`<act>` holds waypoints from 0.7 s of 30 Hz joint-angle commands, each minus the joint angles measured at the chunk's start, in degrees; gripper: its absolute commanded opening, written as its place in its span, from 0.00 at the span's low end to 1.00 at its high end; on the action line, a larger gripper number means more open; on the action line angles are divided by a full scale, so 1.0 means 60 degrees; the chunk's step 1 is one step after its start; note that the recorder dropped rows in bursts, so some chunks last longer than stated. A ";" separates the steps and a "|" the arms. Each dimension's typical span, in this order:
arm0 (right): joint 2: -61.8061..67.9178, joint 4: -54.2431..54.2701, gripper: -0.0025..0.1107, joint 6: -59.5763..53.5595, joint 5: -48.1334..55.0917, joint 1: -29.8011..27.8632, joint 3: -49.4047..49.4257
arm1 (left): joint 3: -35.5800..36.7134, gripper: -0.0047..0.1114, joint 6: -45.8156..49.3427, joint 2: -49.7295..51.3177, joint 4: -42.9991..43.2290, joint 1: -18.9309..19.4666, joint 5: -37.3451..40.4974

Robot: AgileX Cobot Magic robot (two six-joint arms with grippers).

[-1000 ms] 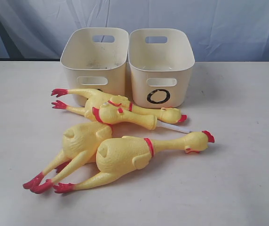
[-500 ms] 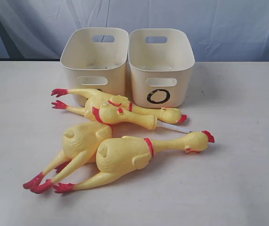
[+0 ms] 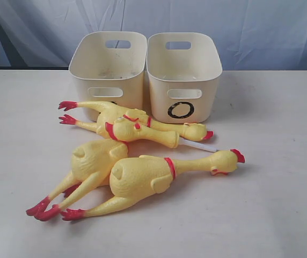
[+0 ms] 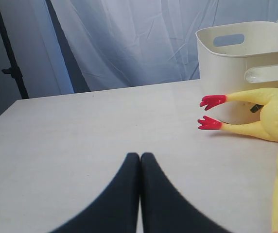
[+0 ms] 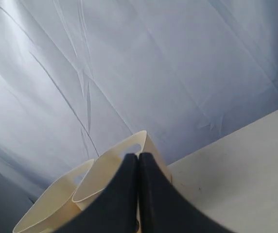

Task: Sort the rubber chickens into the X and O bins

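Rubber chickens lie in a heap in front of two cream bins. One whole chicken [image 3: 143, 176] is nearest the front, its head to the right. Behind it lie a headless body [image 3: 92, 160] and a neck piece [image 3: 143, 131] with a white tube [image 3: 199, 145]. Another whole chicken [image 3: 164, 126] rests against the bins. The right bin [image 3: 159, 86] bears a black O; the left bin's [image 3: 83, 80] mark is hidden behind chickens. Neither arm shows in the exterior view. My left gripper [image 4: 140, 156] is shut and empty over bare table, left of red chicken feet [image 4: 212, 102]. My right gripper [image 5: 138, 156] is shut and empty, pointing towards a bin [image 5: 107, 172].
A pale wrinkled curtain [image 3: 250, 27] hangs behind the table [image 3: 271, 204]. In the left wrist view a dark stand [image 4: 10, 53] rises beyond the table's far corner. The second bin [image 5: 46, 206] shows beside the first in the right wrist view.
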 commanded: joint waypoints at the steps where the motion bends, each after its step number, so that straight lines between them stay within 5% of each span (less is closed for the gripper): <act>1: -0.0046 0.0219 0.02 0.0034 0.0774 0.0032 -0.0036 | 0.0018 0.04 -0.0032 -0.0047 0.0028 0.0007 -0.0020; 7: -0.0046 0.0097 0.02 -0.0268 0.2055 0.0032 -0.1236 | 0.0018 0.04 -0.0032 -0.0047 0.0028 0.0007 -0.0020; 21: 0.3088 0.0098 0.02 -0.6090 0.4612 0.0406 -0.4025 | 0.0018 0.04 -0.0032 -0.0047 0.0028 0.0007 -0.0020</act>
